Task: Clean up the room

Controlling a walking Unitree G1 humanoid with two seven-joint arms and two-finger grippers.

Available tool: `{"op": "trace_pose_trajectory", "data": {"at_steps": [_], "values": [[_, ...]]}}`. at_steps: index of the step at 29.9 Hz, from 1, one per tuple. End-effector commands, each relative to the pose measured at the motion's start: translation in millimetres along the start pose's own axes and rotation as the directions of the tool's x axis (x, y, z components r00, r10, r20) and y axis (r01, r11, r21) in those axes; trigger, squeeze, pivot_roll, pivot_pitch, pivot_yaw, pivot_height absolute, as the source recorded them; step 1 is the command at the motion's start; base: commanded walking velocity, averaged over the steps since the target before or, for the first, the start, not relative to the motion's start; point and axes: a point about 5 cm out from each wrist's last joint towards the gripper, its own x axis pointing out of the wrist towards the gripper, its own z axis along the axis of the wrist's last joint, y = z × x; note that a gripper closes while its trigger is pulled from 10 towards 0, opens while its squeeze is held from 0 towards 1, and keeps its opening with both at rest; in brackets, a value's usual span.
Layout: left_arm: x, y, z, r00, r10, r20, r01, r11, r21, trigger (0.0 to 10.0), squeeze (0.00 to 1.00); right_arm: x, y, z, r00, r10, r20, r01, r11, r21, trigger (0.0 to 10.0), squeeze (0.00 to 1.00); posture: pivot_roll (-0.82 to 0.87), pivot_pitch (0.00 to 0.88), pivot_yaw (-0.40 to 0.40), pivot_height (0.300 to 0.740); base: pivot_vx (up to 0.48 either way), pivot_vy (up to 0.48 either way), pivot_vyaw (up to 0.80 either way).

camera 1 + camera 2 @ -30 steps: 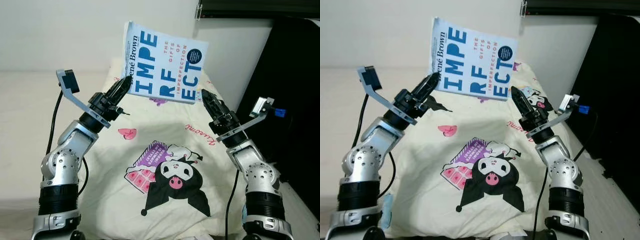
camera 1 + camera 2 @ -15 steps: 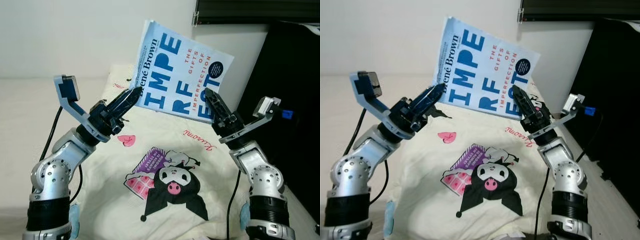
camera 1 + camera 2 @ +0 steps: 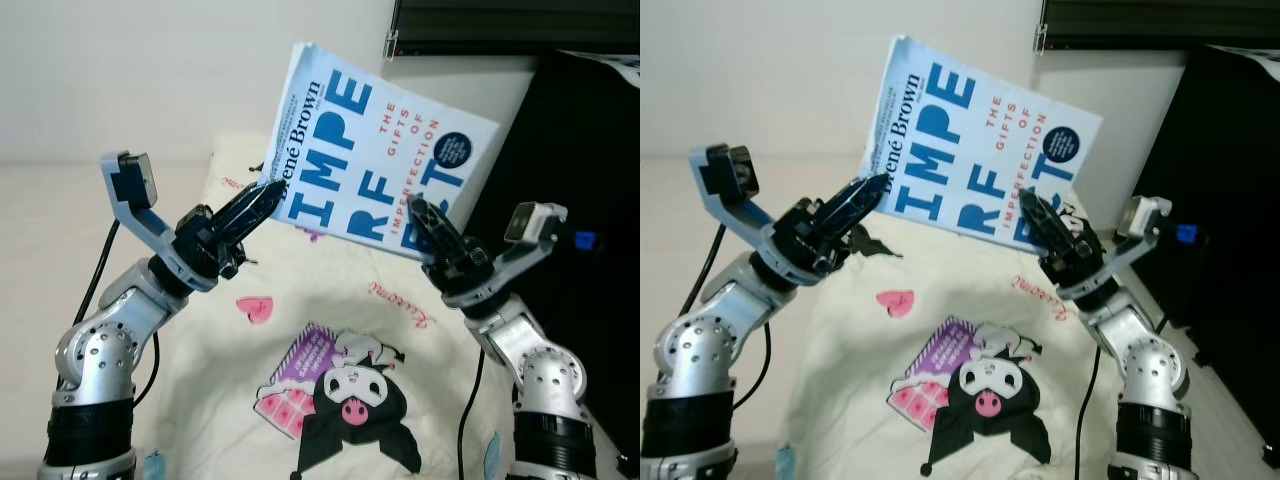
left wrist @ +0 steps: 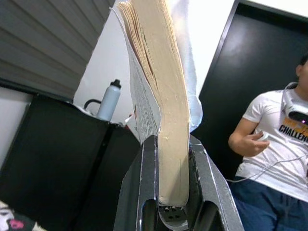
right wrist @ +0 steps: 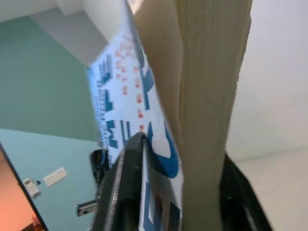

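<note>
Since the earlier frames, both grippers have lifted the one pale-blue paperback book (image 3: 375, 165) higher above the single cream cartoon-print pillow (image 3: 340, 350). Above that pillow, the left gripper (image 3: 268, 192) clamps the book's spine corner and the right gripper (image 3: 421, 214) its lower edge. One person in a white T-shirt (image 4: 274, 144) is cut off at the frame edge.

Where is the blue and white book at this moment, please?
The book is held in the air above the pillow, between the left tool and right tool.
</note>
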Motion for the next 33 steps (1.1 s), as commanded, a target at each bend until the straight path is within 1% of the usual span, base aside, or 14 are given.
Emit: {"op": "trace_pose_trajectory", "data": {"at_steps": [1,5,8,9,15,19,23,25,26,27,28,29,32,33], "values": [[7.5,-7.2,-9,0.996,-0.072,-0.057,0.070,0.997,-0.031,10.0,0.00,11.8,12.1,-6,0.994,0.099,-0.036,-0.098,0.995,0.022,0.0,0.00,-0.12,0.000,-0.046,0.641,0.000,0.000,0.00],[5.1,-4.0,-8,0.997,-0.046,-0.066,0.045,0.999,-0.013,10.0,0.00,11.6,14.2,-4,0.993,0.114,-0.029,-0.113,0.993,0.025,0.0,0.00,-0.12,0.000,-0.046,0.651,0.000,0.000,0.00],[0.4,6.4,-4,0.998,0.037,-0.041,-0.037,0.999,0.011,10.0,0.00,11.4,16.1,-3,0.992,0.125,-0.026,-0.125,0.992,0.030,0.0,0.00,-0.12,0.000,-0.048,0.666,0.000,0.000,0.00],[-1.2,11.2,-1,0.997,0.075,-0.019,-0.075,0.997,0.014,10.0,1.00,11.2,16.5,-3,0.992,0.127,-0.028,-0.126,0.991,0.032,0.0,0.00,-0.11,0.000,-0.050,0.671,0.000,0.000,0.00],[-8.8,24.1,3,0.984,0.177,0.033,-0.178,0.984,0.007,10.0,1.00,11.0,17.1,-4,0.991,0.127,-0.039,-0.125,0.991,0.042,0.0,0.00,-0.11,0.000,-0.054,0.696,0.000,0.000,0.00],[-11.7,28.5,2,0.975,0.217,0.039,-0.217,0.976,0.000,10.0,1.00,11.1,16.7,-5,0.991,0.124,-0.044,-0.122,0.991,0.044,0.0,0.00,-0.11,0.000,-0.054,0.706,0.000,0.000,0.00],[-17.0,38.9,-4,0.950,0.310,0.034,-0.310,0.951,-0.013,10.0,1.00,10.4,14.8,-6,0.993,0.109,-0.047,-0.107,0.993,0.042,0.0,0.00,-0.11,0.000,-0.054,0.721,0.000,0.000,0.00],[-19.7,44.9,-10,0.931,0.366,-0.014,-0.366,0.931,-0.005,10.0,1.00,9.9,10.7,-6,0.997,0.066,-0.045,-0.065,0.998,0.011,0.0,0.00,-0.11,0.000,-0.054,0.731,-0.322,0.000,0.00],[-19.7,44.9,-10,0.931,0.366,-0.014,-0.366,0.931,-0.005,10.0,1.00,9.9,10.7,-6,0.997,0.066,-0.045,-0.065,0.998,0.011,0.0,0.00,-0.11,0.000,-0.054,0.731,-0.322,0.000,0.00],[-24.2,52.5,-13,0.905,0.424,-0.027,-0.425,0.905,-0.023,10.0,1.00,8.9,3.2,-5,0.999,-0.006,-0.045,0.005,1.000,-0.022,10.0,0.00,-0.12,0.000,-0.053,0.736,-0.480,0.000,0.00],[-27.5,57.5,-15,0.886,0.463,-0.034,-0.464,0.885,-0.036,10.0,1.00,8.1,-2.0,-5,0.997,-0.056,-0.044,0.054,0.998,-0.045,10.0,0.00,-0.12,0.000,-0.053,0.740,-0.480,0.000,0.00],[-32.7,61.3,-17,0.871,0.489,-0.037,-0.490,0.871,-0.038,10.0,0.16,6.4,-9.7,-6,0.991,-0.125,-0.049,0.121,0.990,-0.077,10.0,0.00,-0.11,0.000,-0.054,0.740,-0.480,0.000,0.00],[-36.0,63.2,-18,0.864,0.501,-0.039,-0.503,0.864,-0.037,10.0,0.16,5.1,-14.4,-6,0.985,-0.166,-0.052,0.161,0.982,-0.098,10.0,0.00,-0.11,0.000,-0.054,0.740,-0.480,0.000,0.00],[-40.2,64.2,-20,0.859,0.510,-0.039,-0.512,0.859,-0.035,10.0,0.00,2.3,-19.0,-5,0.980,-0.195,-0.040,0.190,0.976,-0.103,10.0,0.00,-0.11,0.000,-0.054,0.740,-0.480,0.000,0.00]]}}
